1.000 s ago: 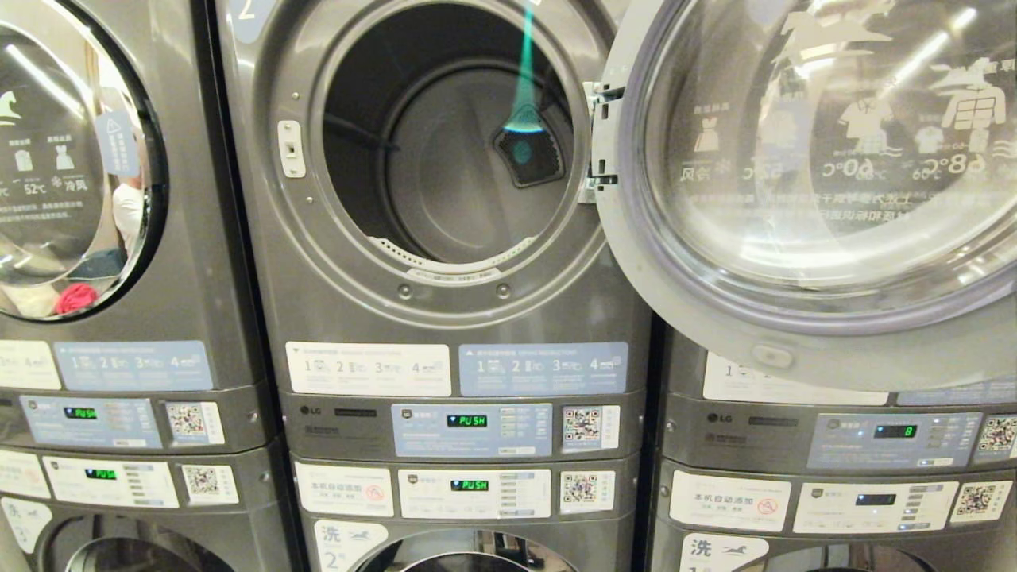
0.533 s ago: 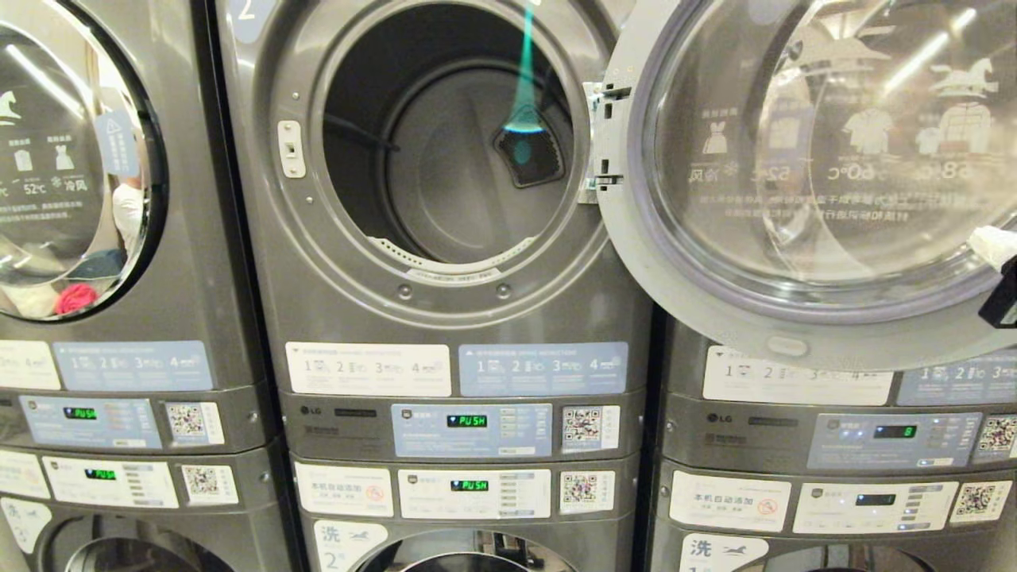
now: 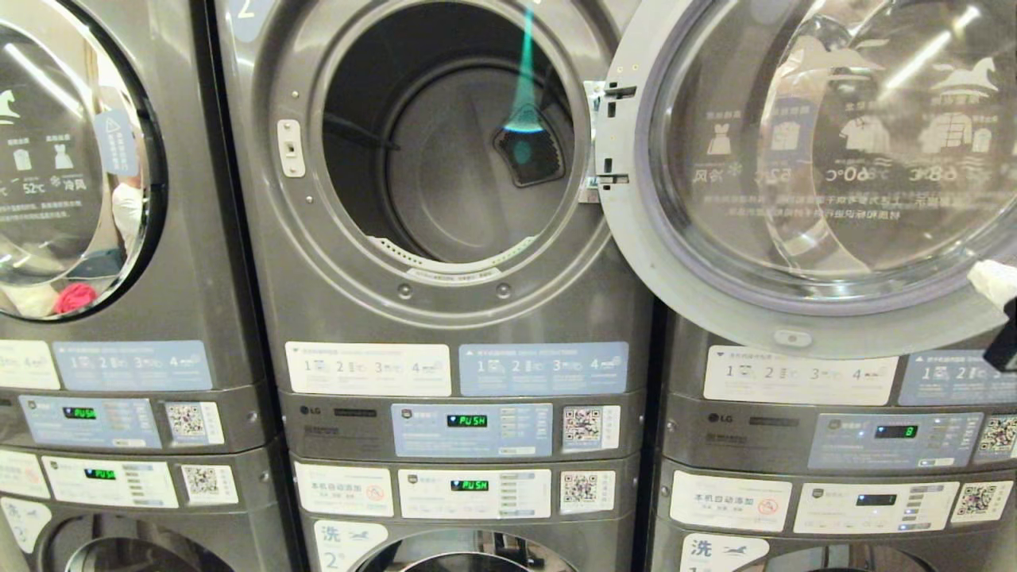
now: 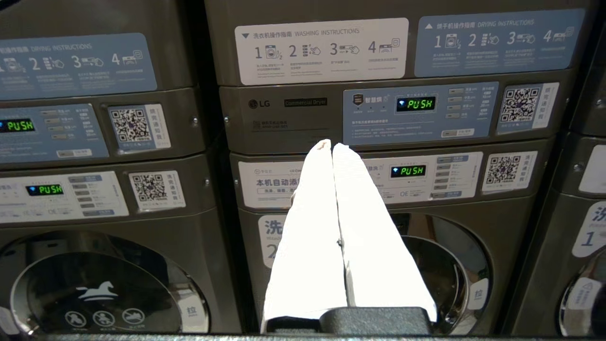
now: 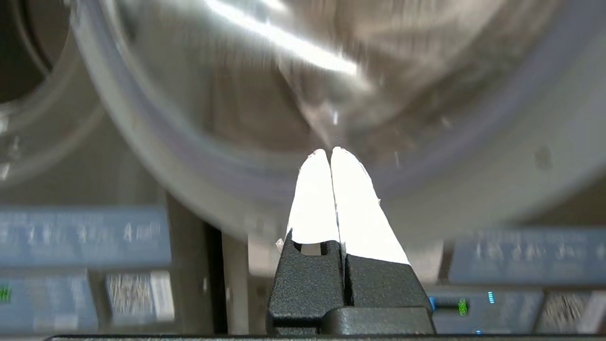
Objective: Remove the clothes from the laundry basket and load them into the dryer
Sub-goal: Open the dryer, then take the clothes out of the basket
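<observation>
The dryer [image 3: 445, 151] is the upper middle machine, and no clothes show in its dark drum. Its round glass door [image 3: 794, 159] stands swung open to the right. My right gripper [image 3: 987, 276] shows at the head view's right edge, white fingertips shut and empty against the door's lower rim. In the right wrist view the right gripper [image 5: 330, 150] points at that rim [image 5: 199, 189]. My left gripper [image 4: 331, 144] is shut and empty, low in front of the control panels [image 4: 416, 111] under the dryer. The laundry basket and the clothes are out of view.
Stacked grey machines fill the view, with washer doors [image 4: 445, 270] below. The left dryer's door [image 3: 71, 159] is closed, with something red [image 3: 75, 298] behind its glass. The open door covers the upper right machine's front [image 3: 794, 445].
The dryer door has swung further open to the right. My right gripper has come into the head view at the right edge by the door's rim.
</observation>
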